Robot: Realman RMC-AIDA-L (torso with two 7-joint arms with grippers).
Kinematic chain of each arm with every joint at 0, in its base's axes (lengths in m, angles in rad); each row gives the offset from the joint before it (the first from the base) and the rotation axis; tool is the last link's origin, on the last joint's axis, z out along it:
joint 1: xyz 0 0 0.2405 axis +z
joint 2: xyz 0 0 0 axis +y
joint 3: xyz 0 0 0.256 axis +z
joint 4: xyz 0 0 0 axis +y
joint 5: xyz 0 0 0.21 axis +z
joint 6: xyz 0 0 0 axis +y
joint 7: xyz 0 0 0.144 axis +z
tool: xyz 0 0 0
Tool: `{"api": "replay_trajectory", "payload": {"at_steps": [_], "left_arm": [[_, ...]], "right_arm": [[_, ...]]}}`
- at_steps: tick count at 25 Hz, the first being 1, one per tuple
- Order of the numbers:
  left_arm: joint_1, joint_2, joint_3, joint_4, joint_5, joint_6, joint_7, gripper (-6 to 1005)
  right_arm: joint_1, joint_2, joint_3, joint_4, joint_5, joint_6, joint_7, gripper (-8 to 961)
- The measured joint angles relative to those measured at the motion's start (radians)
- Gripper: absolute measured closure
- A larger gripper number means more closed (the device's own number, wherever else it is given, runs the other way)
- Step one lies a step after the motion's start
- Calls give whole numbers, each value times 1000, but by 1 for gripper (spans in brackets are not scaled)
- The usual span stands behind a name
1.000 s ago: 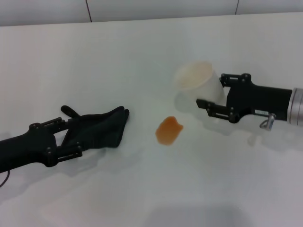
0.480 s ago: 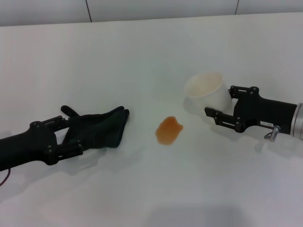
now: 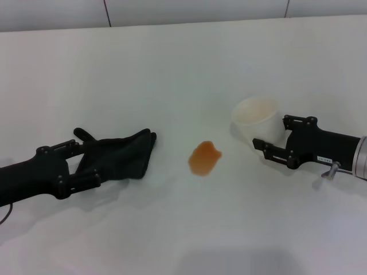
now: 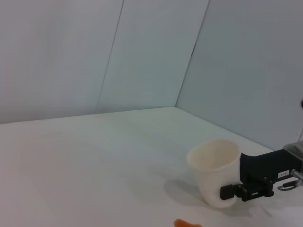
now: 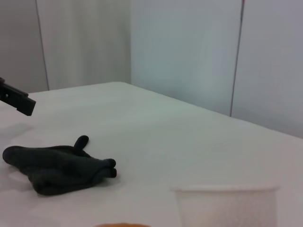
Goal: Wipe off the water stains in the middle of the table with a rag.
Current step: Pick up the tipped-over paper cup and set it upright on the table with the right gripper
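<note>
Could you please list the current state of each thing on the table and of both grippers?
Water stains: unwiped, orange-brown blotch.
Rag: crumpled, beside the stain, not touching it.
Cup: upright, held.
Left gripper: open, empty.
Right gripper: shut on cup.
Table: white.

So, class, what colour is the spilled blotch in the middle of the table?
Orange-brown and translucent; the water stains show best in the head view.
</note>
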Motion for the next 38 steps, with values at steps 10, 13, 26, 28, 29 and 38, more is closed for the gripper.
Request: {"api": "replay_trajectory", "payload": {"at_steps": [10,13,26,28,29,38], "left_arm": [[0,2,0,0,1,0,-1,233],[0,2,0,0,1,0,-1,234],[0,2,0,0,1,0,-9,234],[0,2,0,0,1,0,-9,234],[0,2,0,0,1,0,-9,234],[-1,4,0,0,-1,0,-9,234]], "right_arm": [[-8,-6,-4,11,-9,1,-1,414],[-12,-7,-5,11,-11,-5,-19,416],[-24,-14,-3,-10,-15,-54,-18,355],[-22,-16,-2,-10,-15,-66,-16,286],[-22,-17,-1,-11,-15,-72,-15,251],[-16,-24,0,-15,-32,-80,3,89]]}}
